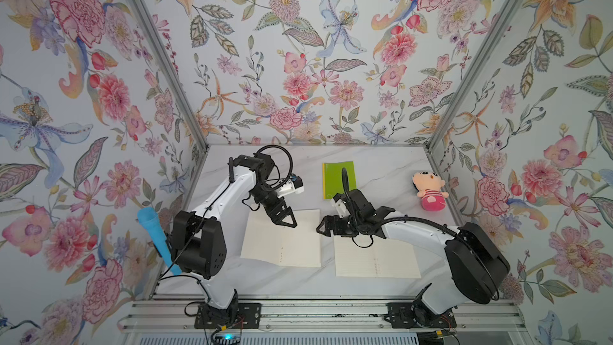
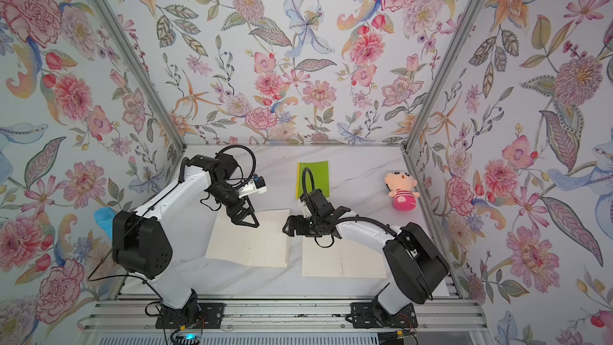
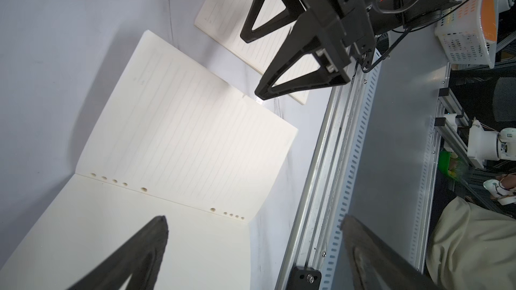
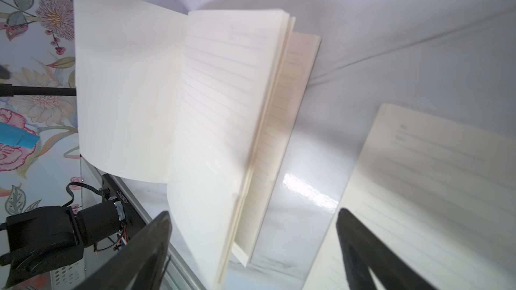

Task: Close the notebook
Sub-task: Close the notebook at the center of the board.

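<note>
Two grippers: my left gripper (image 1: 286,223) and my right gripper (image 1: 321,229) both stand with jaws apart and nothing between them
Notebook: the notebook (image 1: 282,243) lies open on the table (image 1: 381,167), beneath my left gripper and just beside the tips of my right gripper
Leaves: seen from my right wrist, the leaves (image 4: 223,107) on the side nearest my right gripper stand fanned up off the last few sheets lying flat
Other things: a second open notebook (image 1: 374,257) lies behind my right gripper under that arm, a closed green notebook (image 1: 338,179) sits beyond it, and a doll (image 1: 429,190) lies well off to its outer side
Step in hand, as I judge it: folding the raised half over the spine, toward my left gripper
How to do it well: I meet the raised stack low at its free edge, so all the leaves go together and none is left behind; I sweep in an arc about the spine, not straight across, or the book may slide on the smooth top
Left gripper's part: it hangs in the path of the falling half, so I lift it clear, or press the flat half near the spine to steady the book
Risk: thin paper may crease under a single fingertip, so a broad contact is kinder
Finish: press the top flat, since a loose half may spring open
</note>
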You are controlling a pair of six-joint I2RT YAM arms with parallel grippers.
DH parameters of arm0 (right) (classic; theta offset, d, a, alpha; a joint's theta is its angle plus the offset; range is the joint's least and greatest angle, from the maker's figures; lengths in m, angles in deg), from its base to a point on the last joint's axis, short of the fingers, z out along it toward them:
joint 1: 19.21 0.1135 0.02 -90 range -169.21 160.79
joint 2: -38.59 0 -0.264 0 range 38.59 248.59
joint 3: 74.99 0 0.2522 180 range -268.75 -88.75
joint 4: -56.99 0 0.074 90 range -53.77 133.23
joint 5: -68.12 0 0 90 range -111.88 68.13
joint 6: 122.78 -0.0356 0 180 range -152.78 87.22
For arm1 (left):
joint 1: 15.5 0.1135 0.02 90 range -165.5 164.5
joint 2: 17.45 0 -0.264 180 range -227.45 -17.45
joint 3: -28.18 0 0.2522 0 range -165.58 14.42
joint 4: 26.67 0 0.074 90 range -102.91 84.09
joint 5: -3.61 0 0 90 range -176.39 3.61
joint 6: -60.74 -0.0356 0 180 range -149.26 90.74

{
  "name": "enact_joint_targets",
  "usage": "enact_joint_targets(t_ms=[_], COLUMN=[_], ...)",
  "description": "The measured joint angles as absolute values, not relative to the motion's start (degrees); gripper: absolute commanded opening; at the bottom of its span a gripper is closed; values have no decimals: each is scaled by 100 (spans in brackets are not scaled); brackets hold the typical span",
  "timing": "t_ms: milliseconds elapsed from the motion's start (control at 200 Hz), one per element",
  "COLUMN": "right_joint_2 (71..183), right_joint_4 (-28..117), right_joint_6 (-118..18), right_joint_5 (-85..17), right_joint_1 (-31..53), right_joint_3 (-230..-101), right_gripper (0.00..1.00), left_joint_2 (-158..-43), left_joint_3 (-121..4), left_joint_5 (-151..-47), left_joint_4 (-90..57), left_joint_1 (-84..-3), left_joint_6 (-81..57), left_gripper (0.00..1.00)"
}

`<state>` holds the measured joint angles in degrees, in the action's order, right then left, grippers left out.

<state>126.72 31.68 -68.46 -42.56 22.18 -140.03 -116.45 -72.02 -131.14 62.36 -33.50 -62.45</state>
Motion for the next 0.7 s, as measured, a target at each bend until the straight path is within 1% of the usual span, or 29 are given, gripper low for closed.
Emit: enact_joint_targets(t_ms=[125,210,380,510,696], right_joint_2=[12568,12568,12570,12637,12922], right_joint_4=[3089,3019,3019,3083,3185], right_joint_6=[-6785,-6766,-6750,-6752,-6752], right_joint_5=[-4261,-4261,-4261,-4267,-4350], right_joint_1=[2213,2237,2323,2379,2397], right_joint_3=[-14003,-14003,-14003,-14003,-14003], right_gripper=[92,92,92,92,92], left_joint_2=[-11647,-11647,-11741,-11841,-11968], left_joint_3=[-7197,-7180,-7136,-6839,-6321], left_joint_5=[-13003,-12824,-12419,-12026,-11728], left_joint_4=[6118,6022,5884,5722,5615], left_joint_1=[-3267,-3053,-2043,-1368,-1285], left_joint_6=[-6138,-6073,-6033,-6055,-6162], left_gripper=[100,100,100,100,100])
